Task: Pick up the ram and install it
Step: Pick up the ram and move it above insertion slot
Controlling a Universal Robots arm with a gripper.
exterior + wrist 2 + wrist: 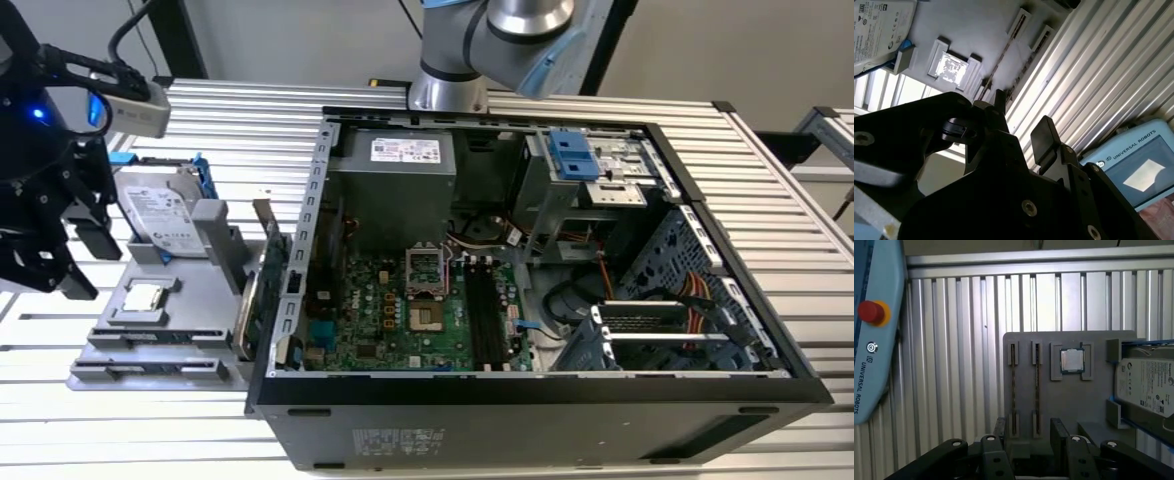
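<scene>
1. Ram [1037, 390] stands on its long edge in one of two parallel slots of the gray holder [1069, 410]. A second stick [1013, 390] stands in the slot just beside it. Both slots lie at the holder's end away from the hard drive [1146, 390], with the processor [1072, 360] between them and the drive.
2. Holder and load sit on the slatted worktop [134, 430], to the exterior view's left of the open computer case [534, 395] and near its side wall.
3. Gripper [1029, 435] hangs over the slot end of the holder. It carries nothing, and its two fingers [1059, 432] are spread wide. In the first wrist view both sticks fall within the gap, so I cannot tell which one it is lined up on. No finger touches either stick.
4. Handling, as a judgement: the stick looks light, thin and stiff, and more likely to crack than bend if twisted in its slot. Its chips and contact edge are delicate.
5. Hold, as a judgement: only the upper long edge is exposed between the end blocks. The sound grip pinches across the thickness at mid-length with flat pads. A straight, level lift would avoid levering the stick against the slot.
</scene>
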